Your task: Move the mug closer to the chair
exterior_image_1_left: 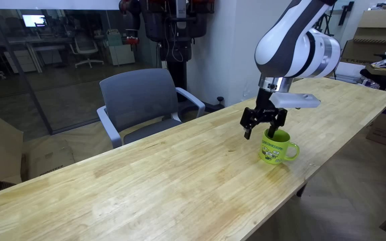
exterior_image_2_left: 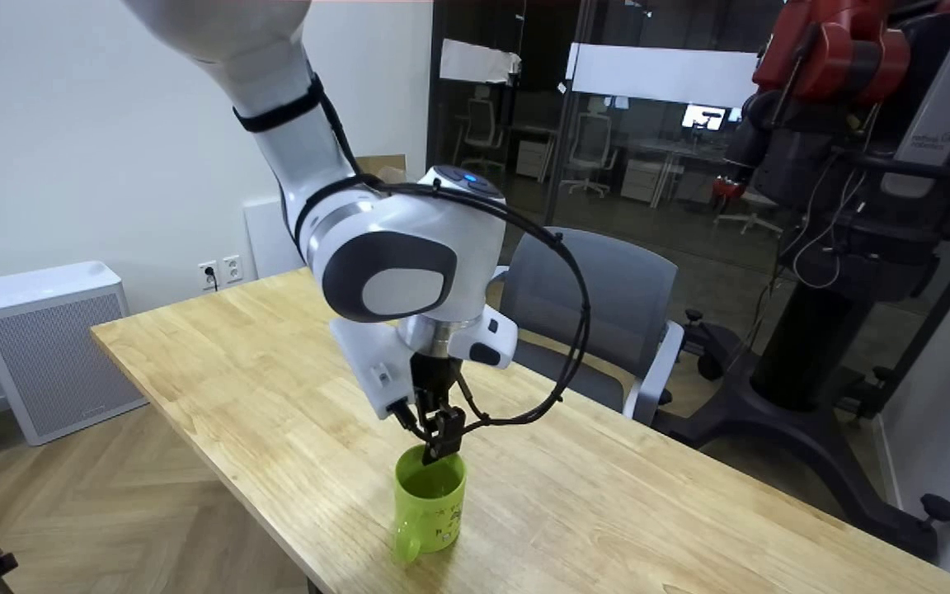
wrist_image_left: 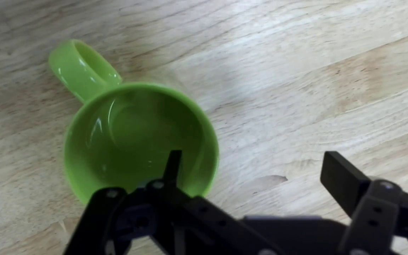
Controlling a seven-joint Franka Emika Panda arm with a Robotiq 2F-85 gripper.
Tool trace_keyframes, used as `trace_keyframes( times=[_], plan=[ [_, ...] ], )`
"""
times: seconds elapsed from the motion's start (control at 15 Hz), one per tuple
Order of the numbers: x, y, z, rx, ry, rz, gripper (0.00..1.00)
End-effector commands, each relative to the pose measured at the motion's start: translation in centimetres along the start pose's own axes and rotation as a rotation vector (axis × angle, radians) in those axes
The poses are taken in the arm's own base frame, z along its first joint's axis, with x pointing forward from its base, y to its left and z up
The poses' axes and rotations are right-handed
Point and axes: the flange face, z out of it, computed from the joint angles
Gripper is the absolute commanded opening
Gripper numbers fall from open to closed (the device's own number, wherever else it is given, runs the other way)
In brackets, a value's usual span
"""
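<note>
The lime-green mug (exterior_image_1_left: 269,150) stands upright on the wooden table near its long edge, away from the chair; it also shows in an exterior view (exterior_image_2_left: 434,516) and the wrist view (wrist_image_left: 133,134). Its handle points away from the chair. My gripper (exterior_image_1_left: 259,134) is open over the mug's chair-side rim. In the wrist view the gripper (wrist_image_left: 253,156) has one finger over or inside the mug's mouth and the other outside, apart from the wall. The grey chair (exterior_image_1_left: 139,98) stands at the opposite long side of the table; it shows in an exterior view (exterior_image_2_left: 599,297) too.
The long wooden table (exterior_image_1_left: 139,187) carries the mug. A large dark robot with red parts (exterior_image_2_left: 854,165) stands behind the chair side. A cardboard box (exterior_image_1_left: 0,147) is on the floor beyond the table. A white appliance (exterior_image_2_left: 54,346) stands by the wall.
</note>
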Motion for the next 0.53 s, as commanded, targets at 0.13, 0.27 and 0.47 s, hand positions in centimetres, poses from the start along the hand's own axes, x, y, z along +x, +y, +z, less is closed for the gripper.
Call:
trace_keyframes(
  times=[0.13,0.27,0.47],
  plan=[
    [-0.9,1.3,0.7,0.015,-0.018,0.118,0.75],
    [-0.9,2.0,0.8,0.015,-0.017,0.135,0.68],
    [-0.7,2.8,0.7,0.0,-0.012,0.15,0.45]
  ],
)
